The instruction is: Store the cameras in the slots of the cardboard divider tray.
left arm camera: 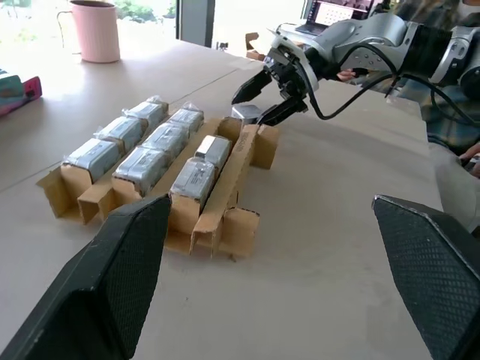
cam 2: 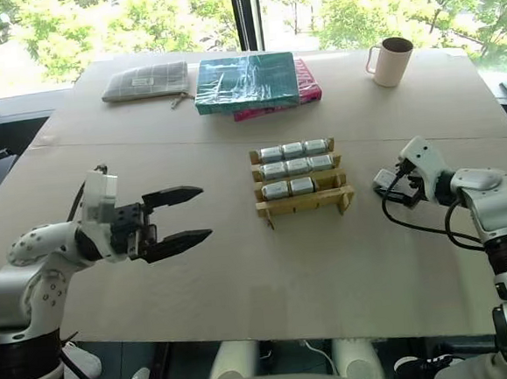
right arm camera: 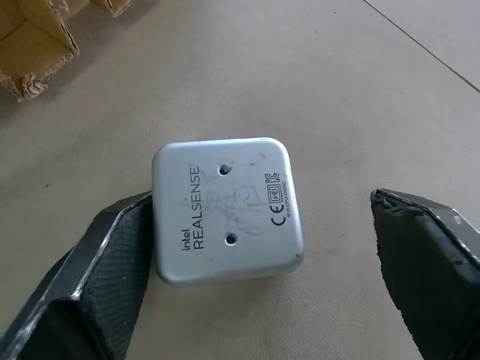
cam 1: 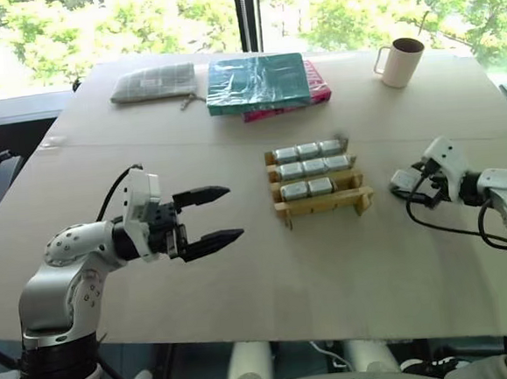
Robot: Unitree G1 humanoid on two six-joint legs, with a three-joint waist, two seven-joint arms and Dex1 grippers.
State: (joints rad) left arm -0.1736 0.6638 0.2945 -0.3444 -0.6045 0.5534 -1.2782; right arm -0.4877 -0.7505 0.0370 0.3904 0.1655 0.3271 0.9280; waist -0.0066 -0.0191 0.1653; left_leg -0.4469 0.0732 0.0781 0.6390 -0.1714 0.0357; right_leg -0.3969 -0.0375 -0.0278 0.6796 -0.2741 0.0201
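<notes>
The cardboard divider tray (cam 1: 321,205) lies at mid-table, with several silver-grey cameras (cam 1: 309,167) in its rows. Its front row holds two, and the cell at the right end of that row is bare. One more camera (right arm camera: 225,210) lies flat on the table just right of the tray. My right gripper (cam 1: 409,188) straddles this camera with its jaws apart. One finger (right arm camera: 112,255) touches the camera's side, and the other stands clear of it. My left gripper (cam 1: 220,217) hovers open and holds nothing, left of the tray and pointing toward it.
At the far side lie a teal book on a pink one (cam 1: 256,82), a grey pouch (cam 1: 153,81) and a pale mug (cam 1: 400,60). Bare tabletop stretches between my left gripper and the tray and along the near edge.
</notes>
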